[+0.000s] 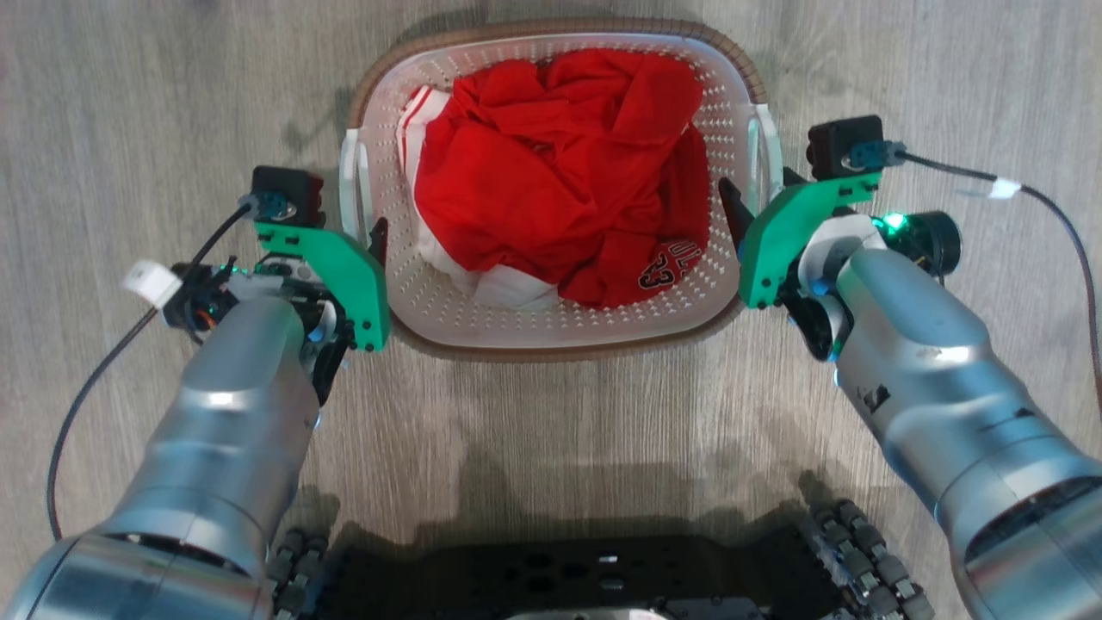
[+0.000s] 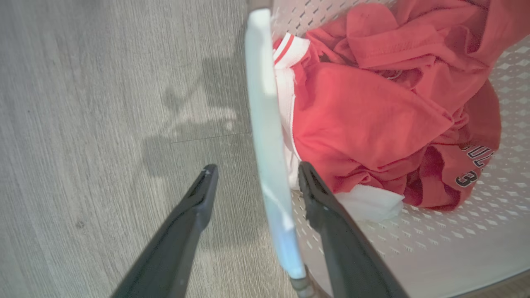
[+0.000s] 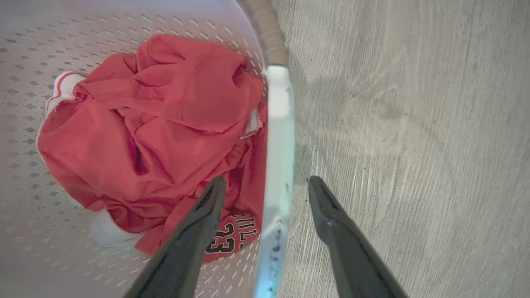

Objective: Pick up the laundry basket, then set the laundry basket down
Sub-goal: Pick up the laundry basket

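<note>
– Dark base (image 1: 560, 577) lies lowest in the head view, with the left forearm (image 1: 232, 405) and right forearm (image 1: 930, 370) reaching up from either side of it. Where is the basket (image 1: 603, 323)?
– On the floor (image 1: 551, 430) just ahead of the base, upright, centred between the two arms. Red clothes (image 1: 560, 172) are heaped inside it

– And the left gripper (image 2: 256, 167)?
– At the basket's left side, jaws spread wide. They straddle the left handle (image 2: 265, 124): one finger (image 2: 331, 215) is inside the basket just beside the handle, over the perforated wall, and the other is outside over bare floor, with a clear gap to the handle

– Is it gripping the handle?
– No, the jaws are not pressed onto it. Whether the inner finger touches the handle, I cannot tell

– The right gripper (image 3: 267, 179)?
– Much the same on the other side. Its jaws are wide apart around the right handle (image 3: 279, 132), one finger inside over the red clothes and one outside over the floor. Both stand a little apart from the handle

– So nothing is held?
– Nothing. Each handle sits between a pair of parted fingers, and the basket rests on the floor with its brown rim (image 1: 551, 353) level
</note>
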Tool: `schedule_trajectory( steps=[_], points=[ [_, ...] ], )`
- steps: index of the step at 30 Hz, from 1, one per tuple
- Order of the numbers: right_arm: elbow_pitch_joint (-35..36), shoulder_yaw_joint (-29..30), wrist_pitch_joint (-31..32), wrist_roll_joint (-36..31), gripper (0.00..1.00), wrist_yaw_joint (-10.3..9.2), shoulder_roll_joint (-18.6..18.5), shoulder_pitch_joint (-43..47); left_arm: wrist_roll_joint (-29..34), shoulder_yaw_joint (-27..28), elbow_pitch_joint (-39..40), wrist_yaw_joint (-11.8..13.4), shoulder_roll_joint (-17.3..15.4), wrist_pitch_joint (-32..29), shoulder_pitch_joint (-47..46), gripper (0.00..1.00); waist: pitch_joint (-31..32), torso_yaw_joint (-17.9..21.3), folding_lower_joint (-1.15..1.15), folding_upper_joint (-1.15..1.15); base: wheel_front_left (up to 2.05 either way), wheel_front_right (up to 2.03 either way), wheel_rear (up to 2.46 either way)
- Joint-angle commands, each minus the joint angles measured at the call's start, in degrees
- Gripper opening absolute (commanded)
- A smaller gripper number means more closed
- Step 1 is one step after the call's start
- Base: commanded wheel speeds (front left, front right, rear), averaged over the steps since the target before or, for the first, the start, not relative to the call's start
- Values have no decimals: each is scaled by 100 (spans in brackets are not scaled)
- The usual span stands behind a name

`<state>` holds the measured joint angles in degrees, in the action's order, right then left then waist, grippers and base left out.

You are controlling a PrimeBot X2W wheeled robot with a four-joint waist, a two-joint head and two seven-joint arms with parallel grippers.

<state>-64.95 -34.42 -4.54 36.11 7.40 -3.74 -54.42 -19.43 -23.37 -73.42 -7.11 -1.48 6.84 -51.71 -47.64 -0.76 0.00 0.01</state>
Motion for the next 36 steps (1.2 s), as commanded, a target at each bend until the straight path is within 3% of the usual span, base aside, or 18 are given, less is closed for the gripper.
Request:
schedule_trajectory(
  steps=[1,10,36],
  points=[
    [26,-129,27,55,100,9,86,107,-36,60,4,-22,-140,-22,40,100,-48,14,0,-1,0,0,0],
    [-183,-526,110,348,100,9,86,-237,-423,-342,106,-35,-140,-504,-140,100,-321,58,0,-1,0,0,0],
    [-474,-1123,78,1018,100,9,86,-420,-1259,-1260,47,-37,-153,-480,-422,100,-490,-59,0,-1,0,0,0]
  ],
)
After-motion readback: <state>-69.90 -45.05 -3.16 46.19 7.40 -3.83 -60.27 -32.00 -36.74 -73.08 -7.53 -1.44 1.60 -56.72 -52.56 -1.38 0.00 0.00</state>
